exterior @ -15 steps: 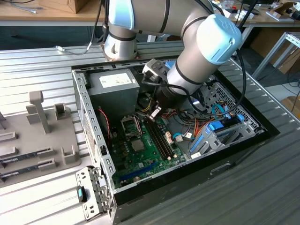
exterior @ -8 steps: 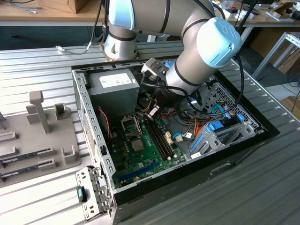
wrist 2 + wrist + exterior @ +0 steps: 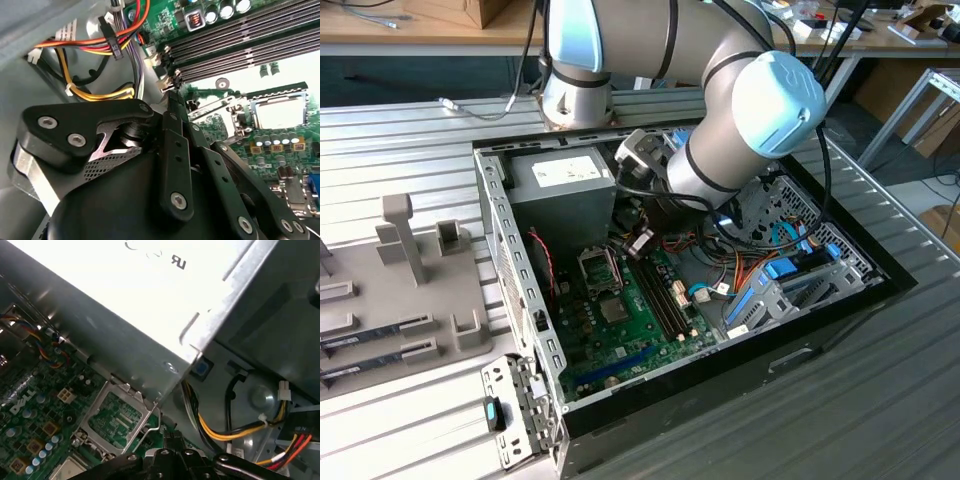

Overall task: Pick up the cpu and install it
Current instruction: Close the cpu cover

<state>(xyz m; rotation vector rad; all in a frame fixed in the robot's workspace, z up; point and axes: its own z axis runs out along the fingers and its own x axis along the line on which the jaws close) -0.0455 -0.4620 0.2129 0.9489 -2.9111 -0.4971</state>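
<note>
gripper (image 3: 172, 95) closed, empty as far as i can tell, above socket edge | cpu (image 3: 280, 112) seated in socket (image 3: 600, 268), centre-left of exterior frame | frame lid (image 3: 117, 415) open, hence cpu exposed

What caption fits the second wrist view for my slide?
Claw poised inside the computer case above the motherboard, near the CPU socket and memory slots.

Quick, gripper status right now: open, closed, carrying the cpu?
Gripper: closed, fingertips together inside the case beside the socket; it holds nothing.
</note>
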